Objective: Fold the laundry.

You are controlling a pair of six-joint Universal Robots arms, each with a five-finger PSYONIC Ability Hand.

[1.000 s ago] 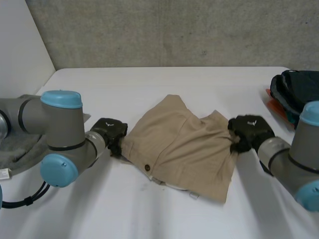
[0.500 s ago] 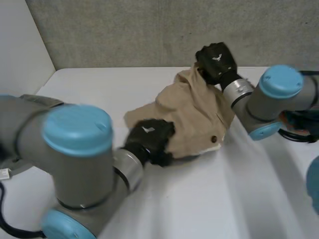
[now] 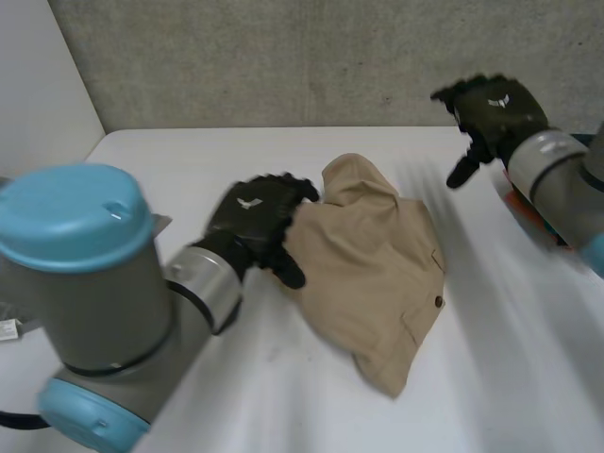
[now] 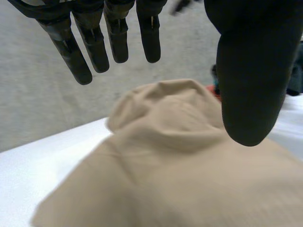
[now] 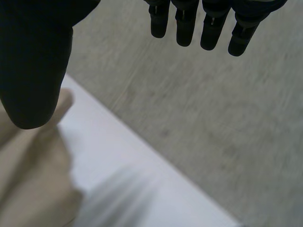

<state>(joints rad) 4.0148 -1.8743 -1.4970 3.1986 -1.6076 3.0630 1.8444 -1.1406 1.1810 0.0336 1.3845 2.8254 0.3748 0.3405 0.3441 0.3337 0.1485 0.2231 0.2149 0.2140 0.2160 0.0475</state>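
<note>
The crumpled beige cloth garment (image 3: 377,264) lies mid-surface (image 3: 189,160), long axis running far-centre to near-right, with the left hand (image 3: 255,222), fingers straight and empty, at its left edge, much nearer than the raised, equally released right hand (image 3: 491,113).

Both arms are fat grey cylindrical links, left arm (image 3: 106,311) and right arm (image 3: 568,193), with rounded light-blue caps (image 3: 74,215) on the joints and a silvery metal cuff (image 3: 206,291) where wrist meets hand. The left hand (image 3: 253,215) and right hand (image 3: 491,111) are matte black, each with a small white logo (image 3: 249,202) on the back, possibly a winged or V-shaped mark, too small to be sure. Wrist cams show segmented black fingers (image 4: 94,38) with blunt tips and a much thicker, smooth, rounded thumb (image 4: 253,71).
</note>
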